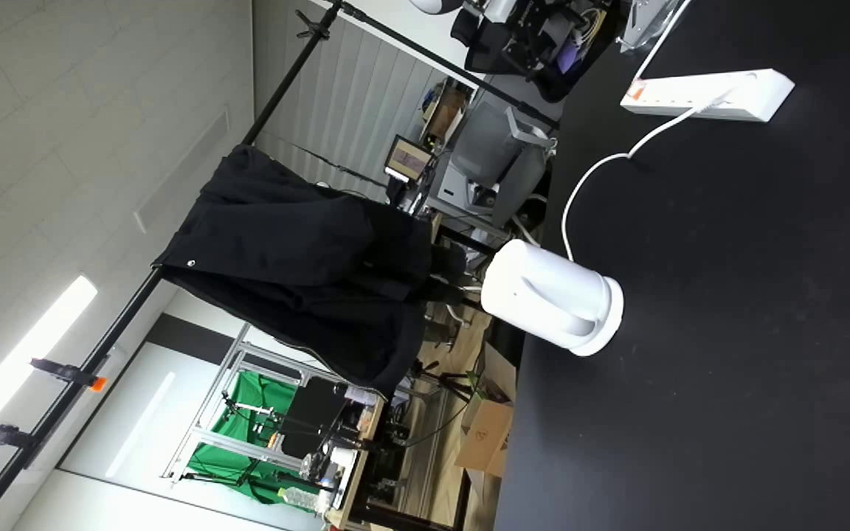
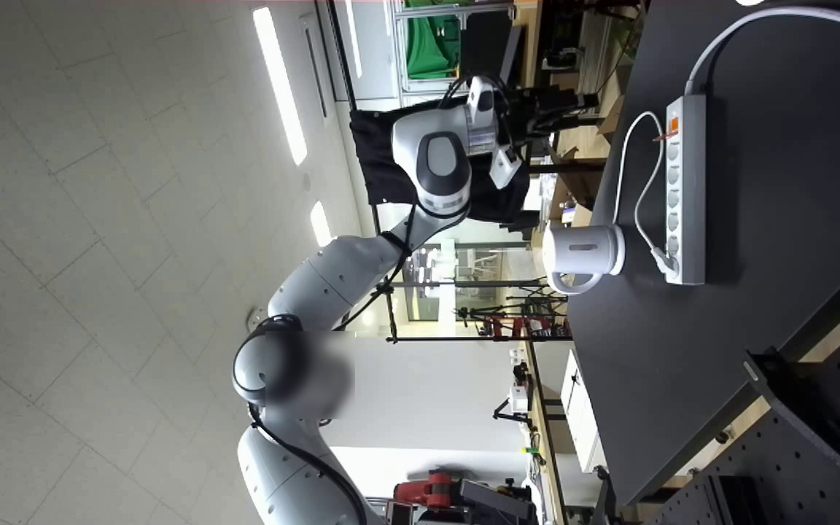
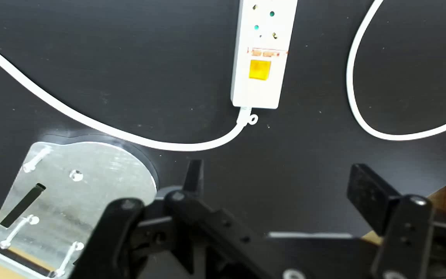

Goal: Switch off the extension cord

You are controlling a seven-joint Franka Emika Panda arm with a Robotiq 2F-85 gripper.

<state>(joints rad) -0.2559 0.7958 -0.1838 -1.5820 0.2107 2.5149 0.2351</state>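
The extension cord, a long white power strip, lies on the dark table in both exterior views (image 1: 713, 96) (image 2: 694, 189). Its switch end shows at the top of the wrist view (image 3: 258, 92). The orange-yellow switch (image 3: 259, 69) sits near the cable end; it also shows orange in an exterior view (image 2: 674, 125). A white plug (image 2: 666, 261) is in the socket at the opposite end. My gripper (image 3: 277, 174) is open and empty, with the strip ahead of its fingers, not touching. In an exterior view the gripper (image 2: 582, 106) hangs above the table, apart from the strip.
A white kettle (image 1: 547, 295) stands on the table beside the strip, also in an exterior view (image 2: 582, 249). A thin white cable (image 1: 580, 184) runs from it to the plug. A metal plate with bolts (image 3: 99, 174) lies left of the gripper. The thicker cable (image 3: 130, 136) curves past it.
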